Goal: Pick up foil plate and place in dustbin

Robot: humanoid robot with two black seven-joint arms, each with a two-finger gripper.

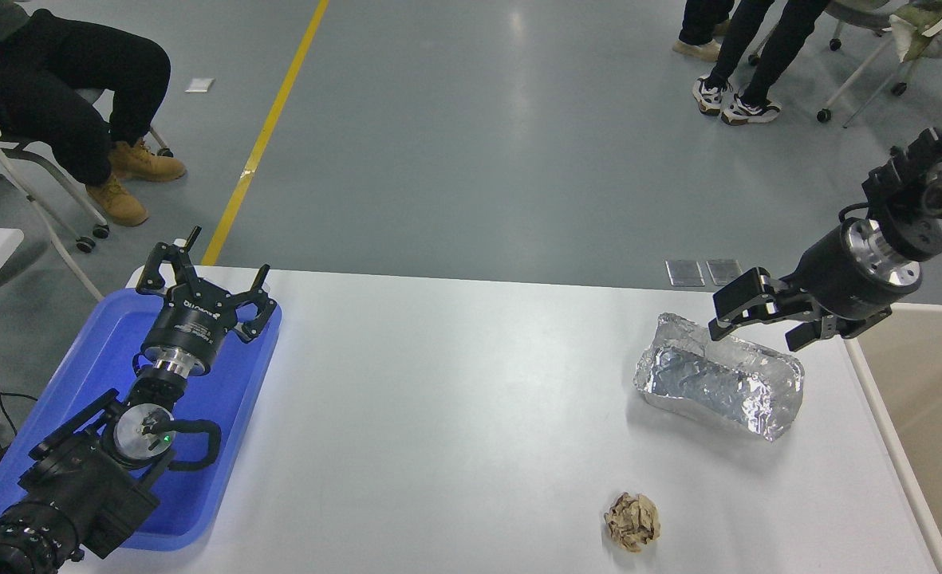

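The right pincer (754,319), spread wide and empty, is poised high above the foil plate (718,384), whose thin foil could be crushed or slipped.

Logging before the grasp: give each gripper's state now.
Left gripper: open, empty, parked over the blue tray.
Right gripper: open, high above the foil plate, holding nothing.

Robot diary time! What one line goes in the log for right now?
right gripper: open, high above foil plate | plate: on table | dustbin: right | left gripper: parked over blue tray
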